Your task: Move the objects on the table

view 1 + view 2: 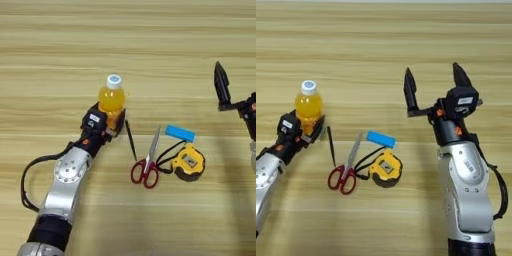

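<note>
**Left jaws at the bottle; the loose items lie between the two arms**

Your left gripper [111,121] is at the base of the orange juice bottle [111,99], which stands upright with its white cap on, at the left of the counter [150,40]. The jaws appear to be pinching the bottle's lower body, one finger on each side, though the contact itself is partly hidden behind the bottle.

Your right gripper [433,90] hovers over bare wood with its jaws spread wide and nothing between them, tips pointing away from you.

The rest sits between the two arms. The black pen [130,140] lies just right of the left gripper, its long axis running nearly front to back. Next come the red-handled scissors [148,162], handles toward you, blades pointing away. The blue bar [179,133] lies just beyond the tape measure [188,161].

From the right jaws, the bar and tape measure lie to the left and nearer you. I judge that arm suited to them; the bar's long axis runs roughly crosswise, so you would turn the wrist.
</note>
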`<state>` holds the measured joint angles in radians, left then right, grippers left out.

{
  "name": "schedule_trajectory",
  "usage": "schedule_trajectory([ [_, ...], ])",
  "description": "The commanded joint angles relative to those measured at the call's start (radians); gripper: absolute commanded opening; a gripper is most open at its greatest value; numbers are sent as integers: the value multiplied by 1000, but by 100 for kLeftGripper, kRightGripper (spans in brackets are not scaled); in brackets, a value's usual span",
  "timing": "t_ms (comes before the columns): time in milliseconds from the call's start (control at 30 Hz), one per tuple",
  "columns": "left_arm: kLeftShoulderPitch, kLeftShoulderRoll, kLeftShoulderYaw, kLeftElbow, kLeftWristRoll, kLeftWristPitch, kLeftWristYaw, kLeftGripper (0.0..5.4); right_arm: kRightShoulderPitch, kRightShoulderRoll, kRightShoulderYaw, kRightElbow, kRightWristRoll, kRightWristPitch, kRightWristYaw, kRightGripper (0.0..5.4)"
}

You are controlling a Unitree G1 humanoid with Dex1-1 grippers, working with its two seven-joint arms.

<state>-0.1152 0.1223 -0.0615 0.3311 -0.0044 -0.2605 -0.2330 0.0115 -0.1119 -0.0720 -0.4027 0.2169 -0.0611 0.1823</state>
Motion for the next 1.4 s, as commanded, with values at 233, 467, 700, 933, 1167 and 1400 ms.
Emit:
schedule_trajectory([
  [233,-58,16,39,89,26,10,76,340,-3,6,14,-3,-13,-5,-4,540],
  [467,-75,12,63,152,13,2,95,340,0,9,21,-5,-19,-5,-5,540],
  [700,-76,6,65,162,7,3,96,340,3,10,27,-8,-22,-4,-6,540],
  [933,-78,3,62,163,10,6,100,340,1,9,26,-3,-24,-5,-4,540],
  [1167,-82,2,59,165,16,11,110,397,-3,8,25,4,-26,-8,-4,540],
  [1400,-85,1,58,161,22,17,133,473,-5,7,25,13,-27,-11,0,540],
])
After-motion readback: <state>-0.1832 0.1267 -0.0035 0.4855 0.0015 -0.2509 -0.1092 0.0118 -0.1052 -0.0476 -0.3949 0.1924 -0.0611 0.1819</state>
